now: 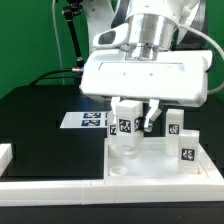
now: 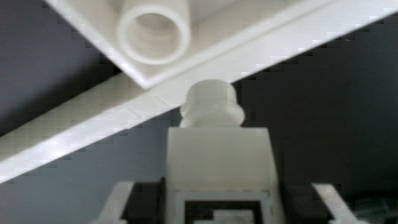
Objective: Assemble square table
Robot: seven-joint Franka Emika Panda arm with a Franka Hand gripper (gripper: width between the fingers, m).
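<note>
The white square table top (image 1: pixel 160 168) lies at the front of the black table, rim up. My gripper (image 1: pixel 137 118) hangs over its corner on the exterior view's left, shut on one white tagged leg block (image 1: pixel 125 120) held upright with its peg end down. In the wrist view this leg (image 2: pixel 217 150) sits between my fingers (image 2: pixel 128 205), its rounded peg (image 2: pixel 210 100) short of a round corner hole (image 2: pixel 157 30) in the top (image 2: pixel 89 12). Two more legs stand at the right (image 1: pixel 175 123), (image 1: pixel 186 150). A fourth leg stands partly hidden behind the held one.
The marker board (image 1: pixel 88 120) lies flat behind the top, on the exterior view's left. White border rails run along the front (image 1: pixel 60 187) and at the left edge (image 1: pixel 5 155). A white diagonal band (image 2: pixel 71 130) crosses the wrist view beside the hole.
</note>
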